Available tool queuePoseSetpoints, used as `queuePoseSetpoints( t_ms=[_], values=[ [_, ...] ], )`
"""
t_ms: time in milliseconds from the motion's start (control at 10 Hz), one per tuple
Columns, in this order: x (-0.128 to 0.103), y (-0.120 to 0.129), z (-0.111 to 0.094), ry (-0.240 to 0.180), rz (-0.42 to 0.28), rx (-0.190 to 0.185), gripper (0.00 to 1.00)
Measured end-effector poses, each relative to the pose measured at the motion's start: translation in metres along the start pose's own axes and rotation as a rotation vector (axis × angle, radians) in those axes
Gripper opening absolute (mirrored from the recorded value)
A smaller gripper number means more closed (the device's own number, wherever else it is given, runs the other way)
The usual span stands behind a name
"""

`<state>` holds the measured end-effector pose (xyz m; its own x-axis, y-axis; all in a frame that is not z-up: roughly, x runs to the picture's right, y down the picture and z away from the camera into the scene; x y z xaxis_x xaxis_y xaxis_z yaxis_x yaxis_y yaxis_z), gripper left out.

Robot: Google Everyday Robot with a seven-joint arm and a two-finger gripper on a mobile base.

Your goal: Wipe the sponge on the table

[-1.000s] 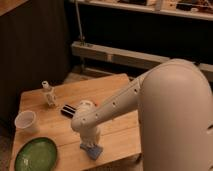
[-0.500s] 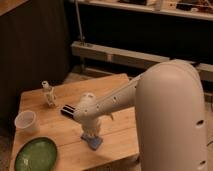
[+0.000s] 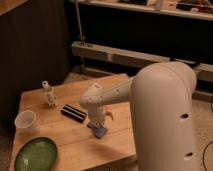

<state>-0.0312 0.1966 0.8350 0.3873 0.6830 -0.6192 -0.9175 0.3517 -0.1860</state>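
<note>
A small flat blue sponge (image 3: 100, 131) lies on the light wooden table (image 3: 65, 150), near the middle of its right half. My gripper (image 3: 97, 123) points straight down onto the sponge, at the end of the white arm (image 3: 120, 95) that reaches in from the right. The gripper's lower end hides the sponge's far edge.
A black bar (image 3: 73, 112) lies just left of the gripper. A small orange stick (image 3: 109, 115) sits right of it. A white bottle figure (image 3: 48, 94) stands at the back left, a clear cup (image 3: 25, 121) at the left edge, a green plate (image 3: 36, 155) at the front left.
The gripper and the sponge under it have slid away from the table's front edge, toward the middle and the black bar.
</note>
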Motion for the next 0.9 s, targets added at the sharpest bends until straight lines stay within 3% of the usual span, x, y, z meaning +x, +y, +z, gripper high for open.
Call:
queuePoseSetpoints(
  t_ms=[200,600,900],
  values=[
    [0.016,-0.027,0.006,0.023,0.054,0.026,0.0],
    [0.017,-0.029,0.005,0.024,0.054,0.031,0.0],
    [0.051,-0.062,0.004,0.046,0.141,0.05,0.0]
  ],
)
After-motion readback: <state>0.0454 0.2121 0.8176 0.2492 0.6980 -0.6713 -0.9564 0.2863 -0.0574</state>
